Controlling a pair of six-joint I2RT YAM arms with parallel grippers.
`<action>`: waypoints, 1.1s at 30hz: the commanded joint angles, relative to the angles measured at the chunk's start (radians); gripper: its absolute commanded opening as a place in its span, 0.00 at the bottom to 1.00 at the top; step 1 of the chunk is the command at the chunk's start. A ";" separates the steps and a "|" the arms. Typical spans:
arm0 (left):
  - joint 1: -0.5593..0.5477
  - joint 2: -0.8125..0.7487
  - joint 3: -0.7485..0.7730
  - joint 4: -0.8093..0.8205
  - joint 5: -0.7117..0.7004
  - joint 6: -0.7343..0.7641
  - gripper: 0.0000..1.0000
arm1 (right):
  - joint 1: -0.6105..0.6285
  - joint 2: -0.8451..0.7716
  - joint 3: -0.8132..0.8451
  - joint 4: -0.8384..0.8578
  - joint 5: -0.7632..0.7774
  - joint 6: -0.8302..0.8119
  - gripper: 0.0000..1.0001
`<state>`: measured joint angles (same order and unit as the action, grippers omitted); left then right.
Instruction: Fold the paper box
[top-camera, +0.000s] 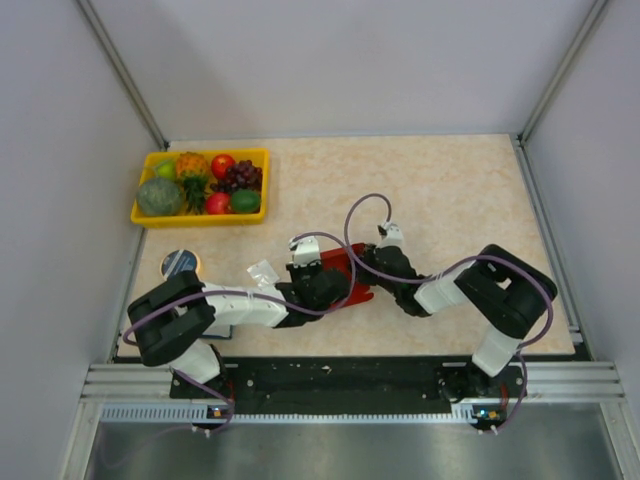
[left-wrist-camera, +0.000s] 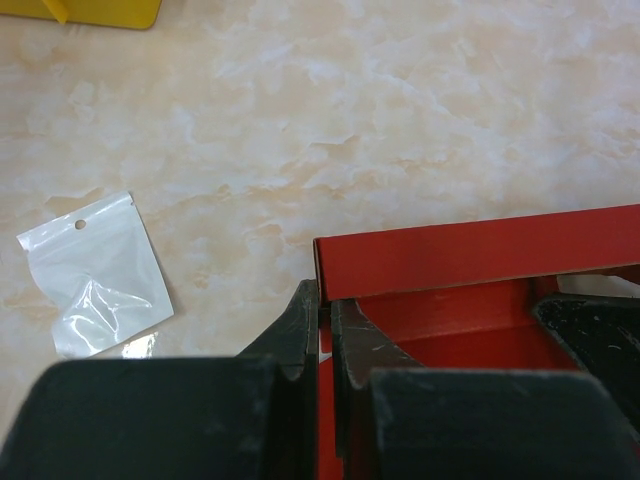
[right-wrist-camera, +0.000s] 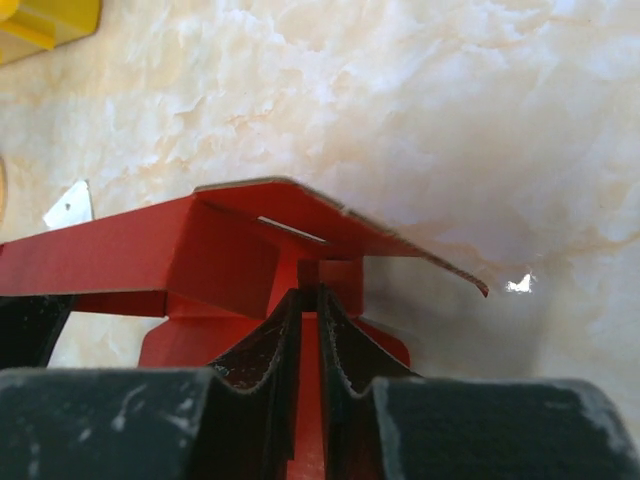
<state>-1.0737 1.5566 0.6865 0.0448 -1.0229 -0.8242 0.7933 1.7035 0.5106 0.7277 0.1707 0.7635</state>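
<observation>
The table (top-camera: 450, 190) has a pale beige top with a marbled pattern, slightly glossy and evenly lit. Plain grey-white wall panels (top-camera: 330, 60) close it in at the back and on both sides, and a slotted aluminium rail (top-camera: 350, 378) runs along the near edge, where the two arm bases are bolted.

The paper box (top-camera: 336, 264) lies near the middle of the table, a little towards the near edge, between the two wrists. It is bright red and partly raised; the left wrist view shows a long side wall standing upright over the red floor, and the right wrist view shows a flap arching over the inside.

The left gripper (left-wrist-camera: 322, 300) comes in from the box's left; its jaws are together, pinched on the thin edge of an end wall. The right gripper (right-wrist-camera: 310, 295) reaches in from the right; its jaws stand very close on either side of a narrow upright piece of red card, but from this angle I cannot tell whether they press on it or only flank it.

A small whitish plastic bag (left-wrist-camera: 95, 275) lies flat just left of the box, apart from it. A small round object with a dark top (top-camera: 181, 263) sits further left. In the far-left corner is a yellow tray (top-camera: 190, 218) holding toy fruit, well apart from the box.
</observation>
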 joint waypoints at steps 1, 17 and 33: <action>-0.022 -0.036 -0.013 0.104 0.129 -0.050 0.00 | -0.029 0.015 -0.023 0.116 -0.195 0.123 0.11; -0.012 -0.105 -0.166 0.406 0.057 0.367 0.00 | -0.063 -0.807 0.184 -1.163 -0.131 -0.409 0.48; 0.000 -0.113 -0.268 0.670 0.153 0.568 0.00 | -0.187 -0.447 0.428 -1.238 -0.369 -0.897 0.44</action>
<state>-1.0794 1.4677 0.4309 0.6235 -0.8753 -0.2874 0.5690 1.2507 0.9043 -0.4938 -0.1421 -0.0029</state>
